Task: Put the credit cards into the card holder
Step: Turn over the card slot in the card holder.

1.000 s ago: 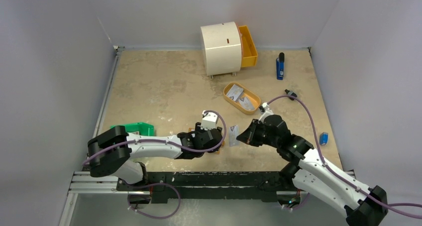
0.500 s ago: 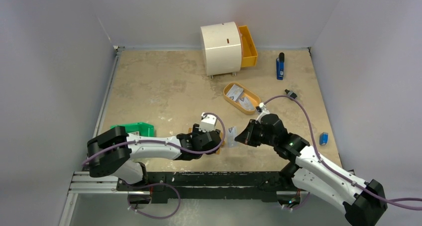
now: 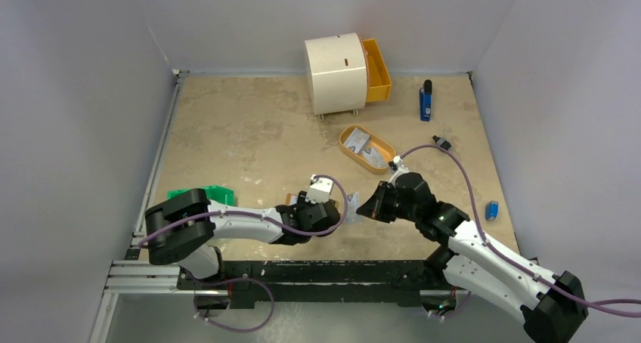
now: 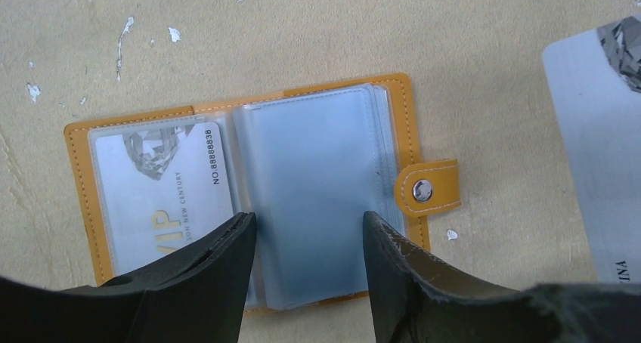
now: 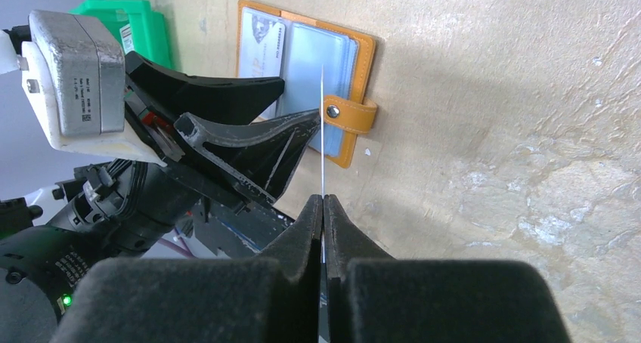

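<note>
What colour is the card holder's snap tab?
The snap tab is orange with a silver stud; left wrist view clearest.

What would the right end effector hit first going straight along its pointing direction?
The card held by the right end effector leads and would likely meet the open holder at its clear sleeves, beside the snap tab. The left end effector sits close beside that line; depth unclear.

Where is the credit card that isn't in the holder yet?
In the right wrist view the credit card stands edge-on, pinched in the right gripper, just beside the strap side of the open card holder.
</note>
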### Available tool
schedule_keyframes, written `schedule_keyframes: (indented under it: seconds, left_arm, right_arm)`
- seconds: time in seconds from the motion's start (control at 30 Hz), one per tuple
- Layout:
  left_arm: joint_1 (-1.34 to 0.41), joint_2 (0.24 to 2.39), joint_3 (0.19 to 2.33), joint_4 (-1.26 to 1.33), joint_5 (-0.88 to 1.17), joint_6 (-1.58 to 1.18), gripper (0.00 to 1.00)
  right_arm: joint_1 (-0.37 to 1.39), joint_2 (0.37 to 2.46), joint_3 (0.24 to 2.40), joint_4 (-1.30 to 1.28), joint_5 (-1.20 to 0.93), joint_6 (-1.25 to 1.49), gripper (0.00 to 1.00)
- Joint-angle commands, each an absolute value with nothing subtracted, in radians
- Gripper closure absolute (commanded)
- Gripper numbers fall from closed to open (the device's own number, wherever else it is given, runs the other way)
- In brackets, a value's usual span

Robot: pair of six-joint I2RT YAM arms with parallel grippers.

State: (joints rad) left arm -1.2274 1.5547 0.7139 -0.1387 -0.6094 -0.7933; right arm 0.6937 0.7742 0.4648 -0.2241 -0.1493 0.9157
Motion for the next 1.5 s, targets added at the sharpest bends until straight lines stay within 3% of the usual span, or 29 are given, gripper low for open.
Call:
schedule_keyframes:
  seconds: [0.0, 0.23, 0.57, 1.47]
  left_arm:
    - [-1.234, 1.58, 0.707, -0.127, -0.626, -0.8, 0.5]
    - [-1.234, 1.597, 0.669, -0.1, -0.63, -0.827, 0.69]
    - [-1.234, 1.603, 0.651, -0.083, -0.632, -0.858, 0.85]
    - [-1.233, 1.503, 0.609, -0.052, -0.63, -0.904, 0.96]
  right_arm:
    - [0.699, 0.778, 0.476, -0.186, -0.159, 0.917, 1.0]
    - [0.699, 0.793, 0.48, -0.174, -0.185, 0.905, 1.0]
    - [0.741, 0.891, 0.488, -0.106, -0.252, 0.902, 1.0]
    - [0.769, 1.053, 0.43, 0.07, -0.316, 1.036, 1.0]
